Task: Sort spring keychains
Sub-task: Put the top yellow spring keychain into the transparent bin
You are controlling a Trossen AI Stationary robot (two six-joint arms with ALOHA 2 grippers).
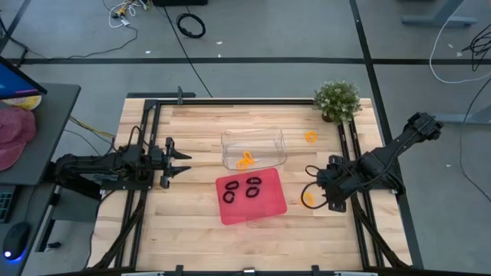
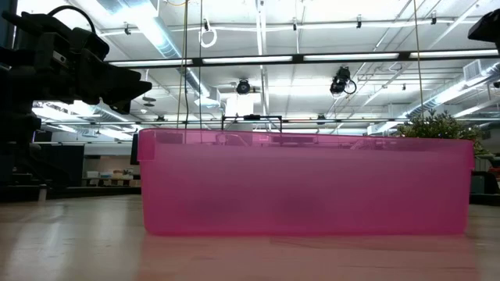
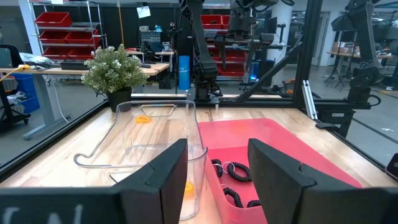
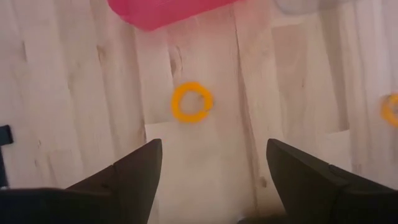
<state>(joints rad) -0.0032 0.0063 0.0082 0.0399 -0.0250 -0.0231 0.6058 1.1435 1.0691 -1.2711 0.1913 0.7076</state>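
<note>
Several black spring keychains (image 1: pixel 252 186) lie in the red tray (image 1: pixel 265 211). Orange ones (image 1: pixel 245 160) lie in the clear tray (image 1: pixel 278 142) behind it. Two more orange keychains lie flat on the table: one (image 1: pixel 311 137) near the plant, and one (image 4: pixel 191 102) right of the red tray. My right gripper (image 4: pixel 214 180) hangs open above that second one, pointing steeply down and touching nothing. My left gripper (image 3: pixel 217 174) waits open at the table's left, level, facing both trays.
A potted plant (image 1: pixel 337 100) stands at the far right corner. In the low view the red tray's near wall (image 2: pixel 305 183) fills the middle. Bare wood lies between the trays and the left arm, and along the near edge.
</note>
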